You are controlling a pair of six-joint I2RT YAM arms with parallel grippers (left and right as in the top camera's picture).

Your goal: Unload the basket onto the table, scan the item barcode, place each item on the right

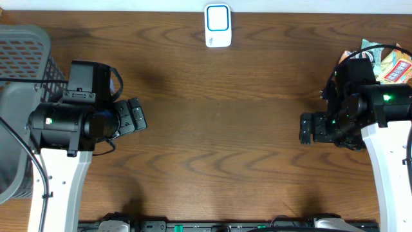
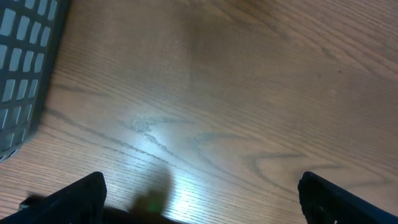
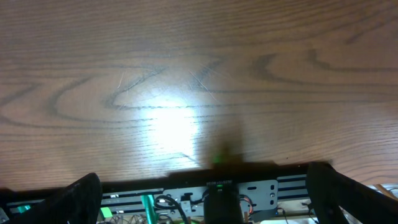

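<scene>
**Table** [image 1: 219, 148]: dark brown wood grain, seen in all three views; glare patches show in both wrist views.

**Scanner** [image 1: 218, 26]: small white unit with a blue-edged face, at the middle of the far edge, well apart from both arms.

**Packets** [image 1: 393, 64]: colourful pile at the far right corner, partly hidden behind the right arm. No barcode can be made out. Nothing touches them.

**Basket** [image 1: 26, 45]: grey mesh, at the far left, just beside the left arm; its wall shows at the left edge of the left wrist view.

**Left gripper** [image 1: 140, 115]: over bare wood left of centre, pointing mostly down. Jaws spread wide, nothing between them; fingers [image 2: 78, 199] sit at the frame's lower corners.

**Right gripper** [image 1: 302, 129]: over bare wood right of centre, pointing straight down. Jaws spread wide, holding nothing; fingers [image 3: 74, 199] frame the table's near edge.
</scene>
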